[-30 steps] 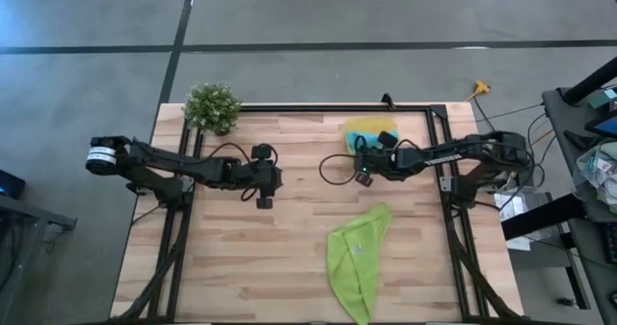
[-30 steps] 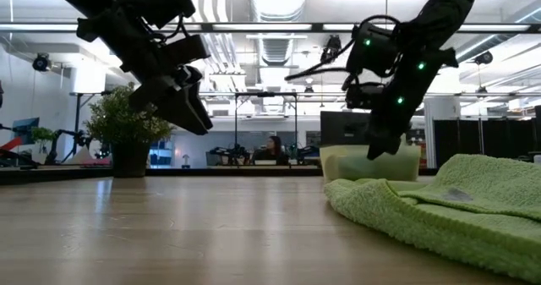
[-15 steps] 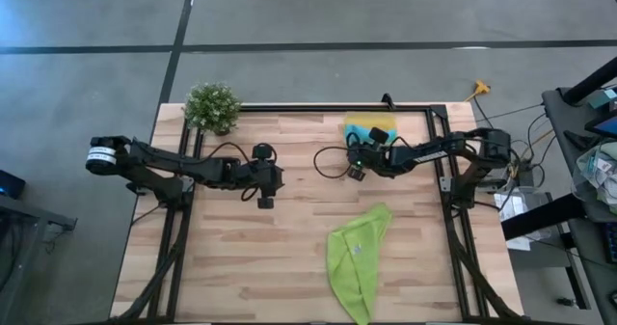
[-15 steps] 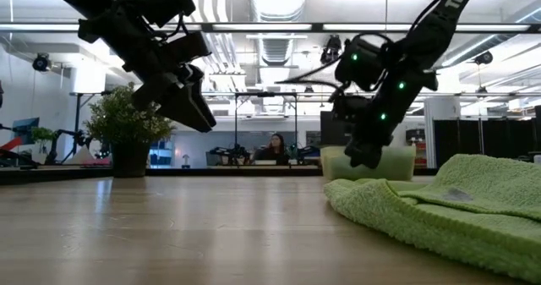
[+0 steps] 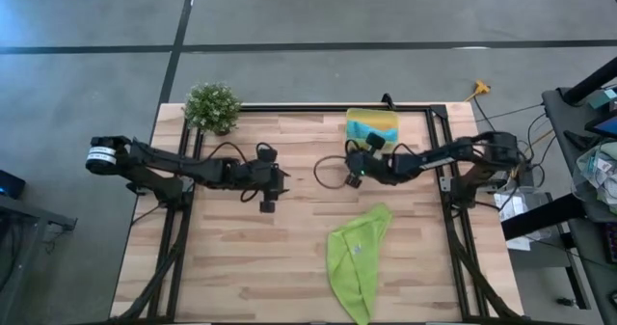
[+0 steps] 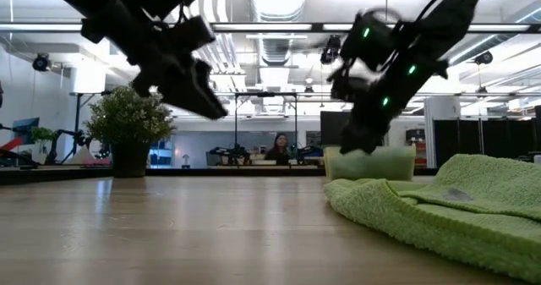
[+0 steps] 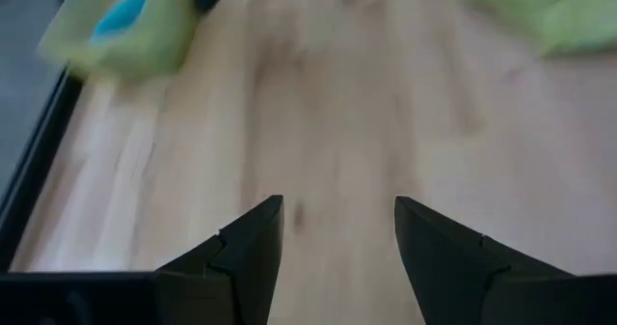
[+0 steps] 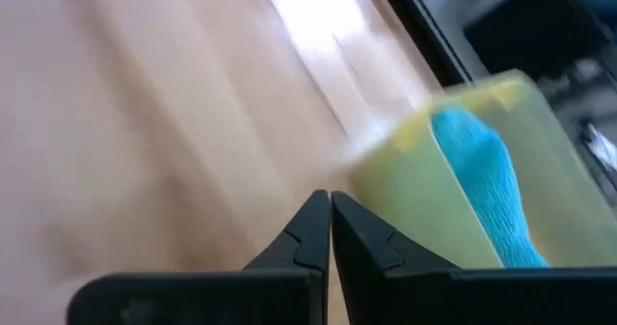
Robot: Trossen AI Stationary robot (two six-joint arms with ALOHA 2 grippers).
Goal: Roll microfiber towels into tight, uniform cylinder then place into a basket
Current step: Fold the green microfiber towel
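The blue towel [image 5: 369, 129] lies in the yellow basket [image 5: 372, 119] at the table's [image 5: 289, 257] far edge, while the green towel [image 5: 355, 257] lies crumpled on the near right of the table, a small white tag [image 5: 355, 251] on it whose writing is too small to read. The right gripper [image 5: 351, 175], fingers together and empty, hangs just beside the basket; the left gripper [image 5: 269, 204], fingers apart and empty, hovers left of centre, with a plant [image 5: 212, 107] at the far left corner

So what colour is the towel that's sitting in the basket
Turquoise-blue. The towel shows best in the right wrist view, lying inside the yellow basket.
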